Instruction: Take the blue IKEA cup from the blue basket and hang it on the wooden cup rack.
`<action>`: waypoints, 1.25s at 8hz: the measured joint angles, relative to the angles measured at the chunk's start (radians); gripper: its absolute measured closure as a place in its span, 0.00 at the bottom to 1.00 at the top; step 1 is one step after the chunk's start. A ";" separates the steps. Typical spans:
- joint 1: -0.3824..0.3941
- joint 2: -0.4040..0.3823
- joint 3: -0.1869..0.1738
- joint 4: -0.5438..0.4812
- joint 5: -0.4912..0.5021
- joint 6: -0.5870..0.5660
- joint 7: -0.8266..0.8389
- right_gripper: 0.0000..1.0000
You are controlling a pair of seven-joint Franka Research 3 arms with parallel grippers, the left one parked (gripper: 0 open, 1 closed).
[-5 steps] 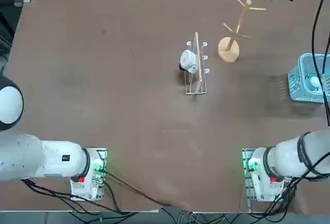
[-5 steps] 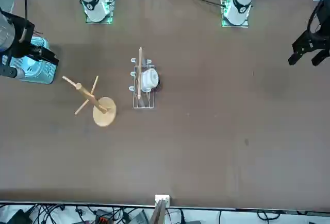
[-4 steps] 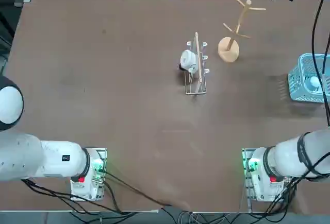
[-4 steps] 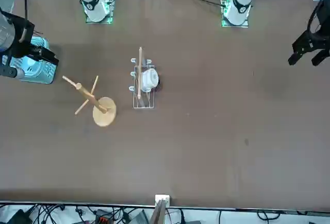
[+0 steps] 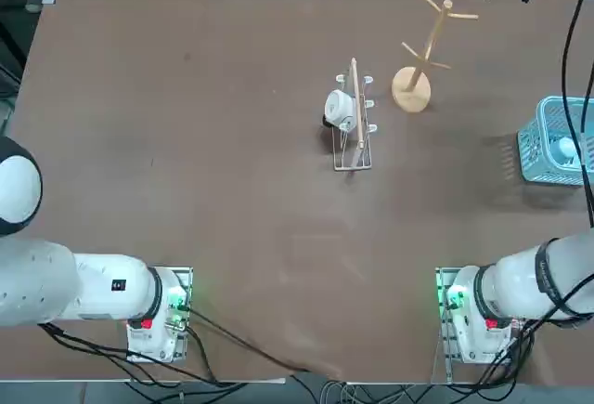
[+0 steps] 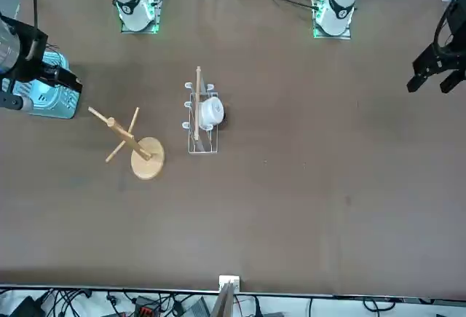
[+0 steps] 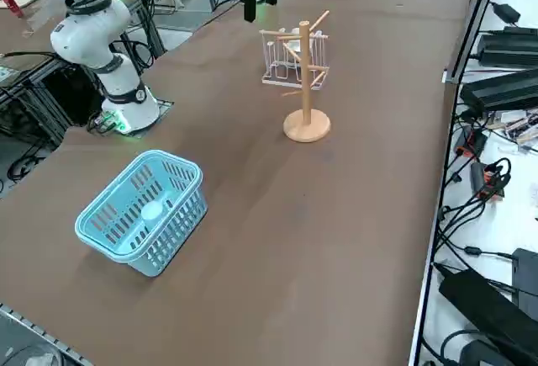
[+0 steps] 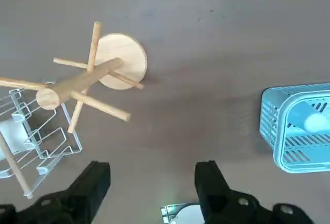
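Observation:
The blue IKEA cup (image 7: 151,211) lies inside the blue basket (image 7: 118,231), near the table's right edge; it also shows as a pale shape (image 8: 315,121) in the wrist view and in the top view (image 5: 566,150). The wooden cup rack (image 5: 411,89) stands upright with bare pegs, left of the basket (image 5: 549,174) and further from the robot. My right gripper (image 8: 152,183) hangs high above the table, over the stretch between the rack (image 8: 121,62) and the basket (image 8: 289,147). It is open with nothing between its fingers. In the front view the gripper (image 6: 51,76) overlaps the basket (image 6: 44,102).
A metal wire rack (image 5: 354,135) with a wooden board holds a white mug (image 5: 338,108), just left of the wooden rack. Cables and equipment lie beyond the table's right edge (image 7: 450,71) in the side view. Both arm bases sit at the near edge.

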 joint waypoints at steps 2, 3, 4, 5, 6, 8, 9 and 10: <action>-0.021 0.011 -0.005 0.000 -0.006 -0.004 -0.072 0.00; -0.037 0.017 -0.008 -0.002 -0.015 -0.011 -0.093 0.00; -0.062 0.019 -0.011 -0.012 -0.025 -0.026 -0.120 0.00; -0.105 0.019 -0.012 -0.030 -0.037 -0.032 -0.181 0.00; -0.148 0.017 -0.015 -0.052 -0.072 -0.026 -0.241 0.00; -0.193 -0.022 -0.016 -0.162 -0.151 0.106 -0.354 0.00; -0.206 -0.068 -0.016 -0.257 -0.173 0.198 -0.397 0.00; -0.238 -0.118 -0.017 -0.363 -0.180 0.295 -0.466 0.00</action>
